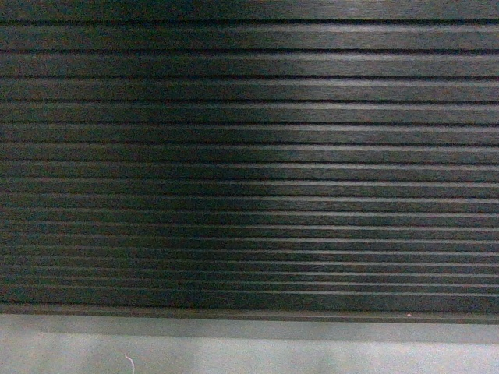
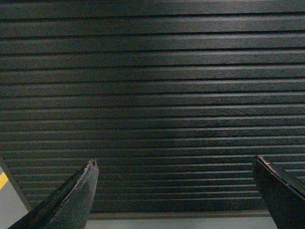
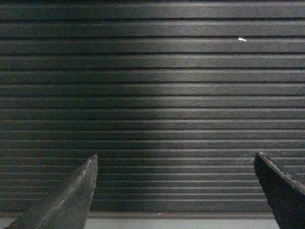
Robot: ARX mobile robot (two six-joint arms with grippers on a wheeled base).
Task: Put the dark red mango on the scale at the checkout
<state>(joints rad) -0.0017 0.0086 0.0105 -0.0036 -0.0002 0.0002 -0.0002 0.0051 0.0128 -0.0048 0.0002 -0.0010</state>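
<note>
Both grippers, left point(image 2: 174, 164) and right point(image 3: 175, 160), are held with fingers wide apart and nothing between them. Only the checkout point(image 1: 249, 156) ribbed front is seen, toward twelve o'clock; mango and scale are unseen.

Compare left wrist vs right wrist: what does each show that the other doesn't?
Left wrist only: a yellow floor marking at the left edge. Right wrist only: a small white speck on the ribbed panel, upper right. Both: the checkout's ribbed black front filling the frame, a grey floor strip below, and wide-open empty fingers, left gripper, right gripper. No mango or scale.
</note>
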